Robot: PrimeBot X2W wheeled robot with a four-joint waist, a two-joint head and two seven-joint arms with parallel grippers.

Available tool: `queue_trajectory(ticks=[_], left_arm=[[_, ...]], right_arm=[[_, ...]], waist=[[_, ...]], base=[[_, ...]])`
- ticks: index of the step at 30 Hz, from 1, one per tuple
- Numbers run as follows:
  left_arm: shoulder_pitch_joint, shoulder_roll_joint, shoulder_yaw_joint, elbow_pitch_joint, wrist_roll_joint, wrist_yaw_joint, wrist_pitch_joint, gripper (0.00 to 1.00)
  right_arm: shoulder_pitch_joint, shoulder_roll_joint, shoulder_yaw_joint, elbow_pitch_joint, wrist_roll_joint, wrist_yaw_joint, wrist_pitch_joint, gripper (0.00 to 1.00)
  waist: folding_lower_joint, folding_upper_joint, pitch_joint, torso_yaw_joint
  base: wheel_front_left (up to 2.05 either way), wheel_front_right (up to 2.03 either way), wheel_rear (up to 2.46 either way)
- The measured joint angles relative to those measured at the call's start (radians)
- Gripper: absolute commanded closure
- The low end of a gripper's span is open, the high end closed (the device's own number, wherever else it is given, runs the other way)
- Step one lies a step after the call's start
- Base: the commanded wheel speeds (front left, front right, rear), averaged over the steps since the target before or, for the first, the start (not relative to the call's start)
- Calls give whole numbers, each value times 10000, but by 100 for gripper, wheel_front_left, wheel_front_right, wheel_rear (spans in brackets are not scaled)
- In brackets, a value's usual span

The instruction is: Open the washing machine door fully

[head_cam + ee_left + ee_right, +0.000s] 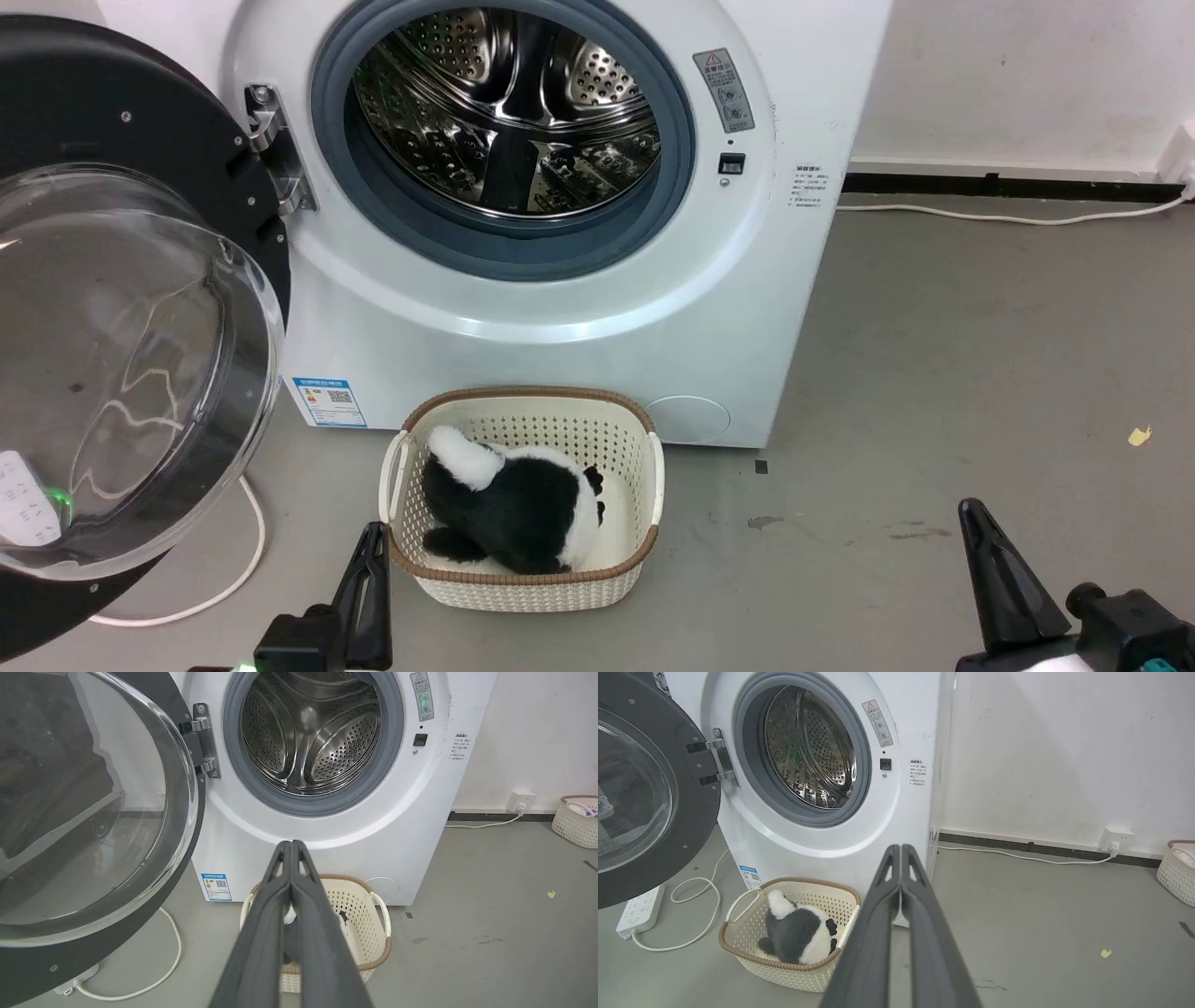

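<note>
- washing machine door (121, 317): swung wide open to the left of the drum opening (509, 112), hanging on its metal hinge (275, 149), glass bulging outward.
- left hand (292, 845): fingers pressed together, holding nothing, apart from the door.
- right hand (901, 848): fingers pressed together, empty, low over the floor (934, 373).
- basket (644, 439) with a black-and-white plush toy (523, 504) stands on the floor below the opening.

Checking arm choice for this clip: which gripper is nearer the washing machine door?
Left. The left gripper, fingers shut, sits low just right of the washing machine door, clear of it; the right gripper, also shut, is much farther right.
</note>
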Motion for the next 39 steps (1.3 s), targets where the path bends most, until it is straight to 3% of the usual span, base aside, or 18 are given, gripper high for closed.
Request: queue_trajectory(ticks=[39], left_arm=[[-294, -334, 660, -119, 525, -573, 943, 100]], right_arm=[[-382, 2, 249, 2, -205, 0, 963, 100]], waist=[[0, 0, 22, -134]], base=[[0, 0, 0]])
